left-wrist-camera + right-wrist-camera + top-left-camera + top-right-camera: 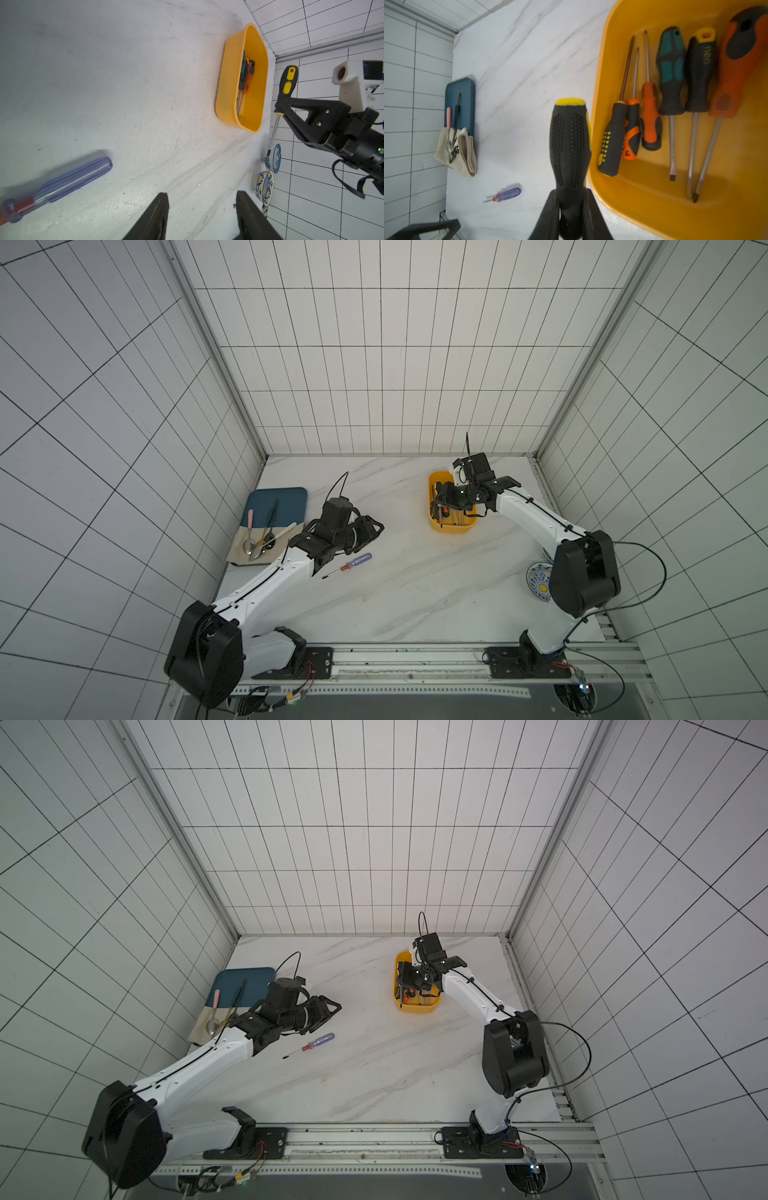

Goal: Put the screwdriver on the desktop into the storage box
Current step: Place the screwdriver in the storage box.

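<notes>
Gripped black-and-yellow screwdriver (568, 141) at handle neck in right tool (571, 193), clamped tight. Hung it above storage box (633, 199), apart from it. Counted six other screwdrivers (671, 72) flat inside. Had left tool (202, 193) partly open, empty, above table (415, 572). Found blue-handled screwdriver (348, 565) flat on table just beside it, untouched. Saw bare marble from there to storage box. Noted blue tray (286, 502) at left table edge, patterned bowls (262, 187) at right edge.
</notes>
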`<state>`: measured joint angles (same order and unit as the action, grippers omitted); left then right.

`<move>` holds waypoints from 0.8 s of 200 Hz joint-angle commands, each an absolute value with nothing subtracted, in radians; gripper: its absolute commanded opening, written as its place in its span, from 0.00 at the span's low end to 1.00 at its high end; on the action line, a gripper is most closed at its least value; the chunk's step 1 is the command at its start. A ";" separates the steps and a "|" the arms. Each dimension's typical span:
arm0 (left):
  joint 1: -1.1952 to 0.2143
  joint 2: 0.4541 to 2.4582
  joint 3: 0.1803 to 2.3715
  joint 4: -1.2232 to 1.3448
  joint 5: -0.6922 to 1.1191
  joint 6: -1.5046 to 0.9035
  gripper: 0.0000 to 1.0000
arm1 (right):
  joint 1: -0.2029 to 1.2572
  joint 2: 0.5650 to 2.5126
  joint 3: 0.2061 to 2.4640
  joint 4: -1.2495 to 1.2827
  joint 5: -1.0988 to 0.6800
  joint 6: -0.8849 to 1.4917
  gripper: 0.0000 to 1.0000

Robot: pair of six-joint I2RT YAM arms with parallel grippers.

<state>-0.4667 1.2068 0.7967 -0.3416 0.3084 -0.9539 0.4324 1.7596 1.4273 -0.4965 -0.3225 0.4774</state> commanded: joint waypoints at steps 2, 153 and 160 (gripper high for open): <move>-0.451 1.160 0.769 -0.368 0.308 -0.927 0.56 | 0.395 1.840 1.535 -0.577 -0.232 0.436 0.05; -0.379 1.062 0.659 -0.427 0.333 -0.918 0.56 | 0.357 2.218 1.891 -0.706 -0.224 0.356 0.08; -0.378 1.060 0.658 -0.429 0.332 -0.917 0.56 | 0.357 2.225 1.897 -0.708 -0.227 0.354 0.09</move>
<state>-0.3851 1.0798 0.6724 -0.4210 0.3283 -0.9306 0.3576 2.1914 1.8309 -0.6720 -0.2096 0.3752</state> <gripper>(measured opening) 0.559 0.188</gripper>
